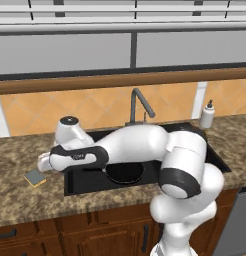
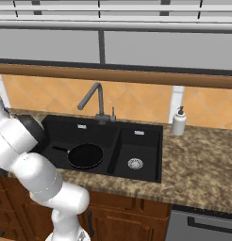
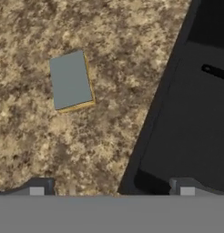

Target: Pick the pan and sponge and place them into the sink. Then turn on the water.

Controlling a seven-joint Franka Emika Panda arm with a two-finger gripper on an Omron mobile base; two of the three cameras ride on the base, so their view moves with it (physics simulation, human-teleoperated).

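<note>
Over on the counter [image 1: 15,200] left of the sink [image 2: 141,129], the sponge [image 3: 70,81] is lying grey side up, while the pan [image 2: 85,156] is already sitting in the big basin. The gripper [image 3: 111,189] is hovering with its tips spread apart and holding nothing, straddling the sink's edge. The sponge is sitting up and left of the tips in the hand view, long axis running roughly toward the hand, so I'm guessing the hand needs to slide out over the counter before dropping.

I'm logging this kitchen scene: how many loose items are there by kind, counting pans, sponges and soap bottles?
Pan: 1
Sponge: 1
Soap bottle: 1
Total: 3
</note>
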